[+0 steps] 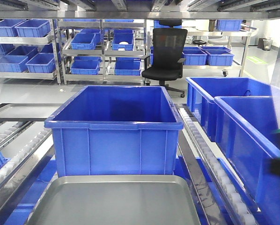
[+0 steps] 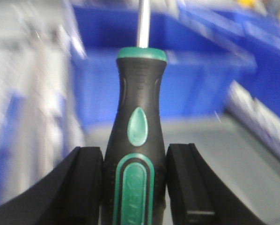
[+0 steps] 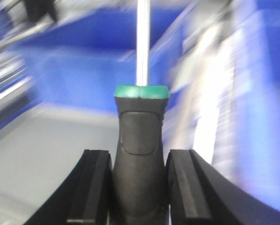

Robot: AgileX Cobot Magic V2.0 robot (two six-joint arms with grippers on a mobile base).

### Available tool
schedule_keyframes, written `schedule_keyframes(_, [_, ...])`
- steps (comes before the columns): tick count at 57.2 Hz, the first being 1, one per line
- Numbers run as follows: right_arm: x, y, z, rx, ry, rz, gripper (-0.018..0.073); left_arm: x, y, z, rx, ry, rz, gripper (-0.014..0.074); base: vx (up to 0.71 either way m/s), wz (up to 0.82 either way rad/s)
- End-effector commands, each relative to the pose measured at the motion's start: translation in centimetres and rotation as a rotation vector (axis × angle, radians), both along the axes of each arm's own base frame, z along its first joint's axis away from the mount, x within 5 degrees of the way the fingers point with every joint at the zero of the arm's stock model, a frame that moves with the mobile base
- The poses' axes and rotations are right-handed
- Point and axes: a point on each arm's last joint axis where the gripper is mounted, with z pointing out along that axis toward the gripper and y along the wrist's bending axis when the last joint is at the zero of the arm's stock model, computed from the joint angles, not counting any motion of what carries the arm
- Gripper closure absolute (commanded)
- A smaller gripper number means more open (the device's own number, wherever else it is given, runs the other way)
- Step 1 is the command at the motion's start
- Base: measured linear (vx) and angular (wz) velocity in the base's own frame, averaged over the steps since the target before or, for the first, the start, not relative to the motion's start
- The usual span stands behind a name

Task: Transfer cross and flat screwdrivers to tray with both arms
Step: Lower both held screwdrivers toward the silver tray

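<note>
Both screwdrivers are in hand: left gripper (image 2: 134, 187) jaws pinch one screwdriver (image 2: 136, 140) by its handle, right gripper (image 3: 139, 187) jaws pinch the other screwdriver (image 3: 140, 140). Grey tray (image 1: 114, 201) sits just before the blue bin (image 1: 114, 131). I'd lower both over bare tray, shafts level, then release.

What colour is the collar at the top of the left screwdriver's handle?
Green, above a black grip; the left wrist view shows the screwdriver best.

Black-and-green screwdrivers (image 2: 135, 154) (image 3: 141, 154), dull grey tray (image 1: 116, 201), blue bin (image 1: 114, 136).
</note>
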Motion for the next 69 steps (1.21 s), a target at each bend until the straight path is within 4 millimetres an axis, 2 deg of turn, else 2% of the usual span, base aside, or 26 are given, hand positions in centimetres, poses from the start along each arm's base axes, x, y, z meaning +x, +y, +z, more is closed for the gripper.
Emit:
schedule_keyframes(1, [2.3,1.4,0.4,0.142,0.006,0.087,0.0567,1.8,-1.0,0.4,-0.104,0.006,-0.047,0.0594,0.00,0.00])
schedule_keyframes(7, [5.0,3.9,-1.6,0.209,0.127,0.175,0.0567,3.8,-2.1,-1.2,-0.192,0.123,-0.104,0.0594,0.00,0.00])
schedule_keyframes(12, [7.0,6.7,-3.7,0.234,0.222,0.205,0.0567,5.2,-2.9,-2.9,-0.230,0.251,-0.153,0.0594,0.00,0.00])
schedule_keyframes(21, [9.3,11.3,-7.6,0.224,0.331,0.229,0.0567,7.2,-3.8,-5.6,-0.265,0.406,-0.189,0.0594,0.00,0.00])
schedule_keyframes(28, [10.8,13.4,-10.6,0.225,0.415,0.210,0.0567,8.2,-5.1,-7.0,-0.272,0.472,-0.216,0.0594,0.00,0.00])
schedule_keyframes(37, [11.9,14.0,-12.5,0.248,0.478,0.178,0.0567,9.3,-6.6,-8.8,-0.263,0.512,-0.223,0.0594,0.00,0.00])
schedule_keyframes(69, [12.8,13.6,-12.3,0.256,0.395,0.103,0.0567,11.3,-7.5,-10.9,-0.285,0.527,-0.146,0.0591,0.00,0.00])
